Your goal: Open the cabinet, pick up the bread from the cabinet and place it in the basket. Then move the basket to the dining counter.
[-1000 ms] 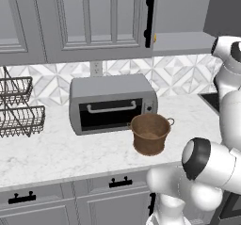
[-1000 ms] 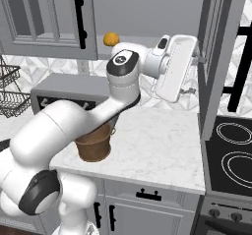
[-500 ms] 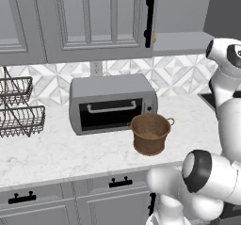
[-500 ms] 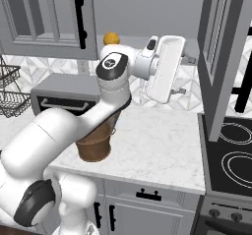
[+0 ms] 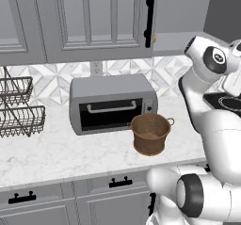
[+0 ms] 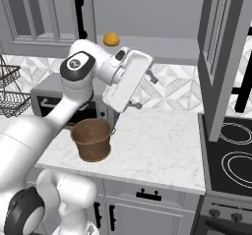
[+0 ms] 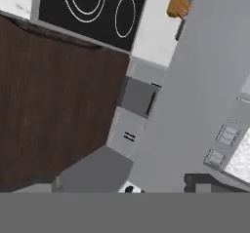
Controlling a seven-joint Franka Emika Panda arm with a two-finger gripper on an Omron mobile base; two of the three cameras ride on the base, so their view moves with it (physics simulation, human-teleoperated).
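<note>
Gripper (image 6: pixel 142 89): jaws spread wide, nothing between them. In the right base view the hand is turned sideways with its two fingers pointing right, over the worktop.

Change over the last second: the hand has swung left and down, away from the opened door at the right, and now hangs closer to the arm's own shoulder. The jaws have stayed wide throughout.

Cabinet (image 6: pixel 219 57): the door stands open, swung out to the right of the gripper, edge-on in the right base view. The shelf floor lies above and behind the gripper.

Bread (image 6: pixel 111 39): on the open cabinet shelf, above and to the left of the gripper, well apart from it, untouched.

Basket (image 6: pixel 91 138): on the marble worktop, below and to the left of the gripper, upright, empty as far as can be seen. It stands just in front of the toaster oven (image 5: pixel 113 107).

Stove top (image 6: pixel 237 160): below and to the right of the gripper.

Meaning for the task: the opening step appears complete. The retreat from the door reads as repositioning for the reach to the bread. Next move, as a judgement: raise the open hand and turn its fingers toward the shelf.

Risk: the open door stays near the swing path.
</note>
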